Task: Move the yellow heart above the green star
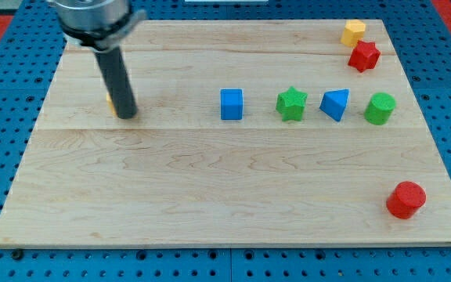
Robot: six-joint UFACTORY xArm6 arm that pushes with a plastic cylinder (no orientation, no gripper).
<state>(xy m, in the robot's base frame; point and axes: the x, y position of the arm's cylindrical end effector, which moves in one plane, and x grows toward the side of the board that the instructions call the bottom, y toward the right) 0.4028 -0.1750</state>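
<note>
My tip (pixel 126 116) rests on the board at the view's left. A yellow block (pixel 110 103) shows only as a thin sliver just left of the rod, touching or nearly touching it; its shape is hidden. The green star (pixel 291 103) lies right of centre, far to the right of my tip. A second yellow block (pixel 354 32) sits at the view's top right corner; its shape is unclear.
A blue cube (pixel 231 103) lies between my tip and the green star. A blue triangle (pixel 335 104) and a green cylinder (pixel 380 108) continue that row rightwards. A red star (pixel 363 56) is at the top right, a red cylinder (pixel 405 199) at the lower right.
</note>
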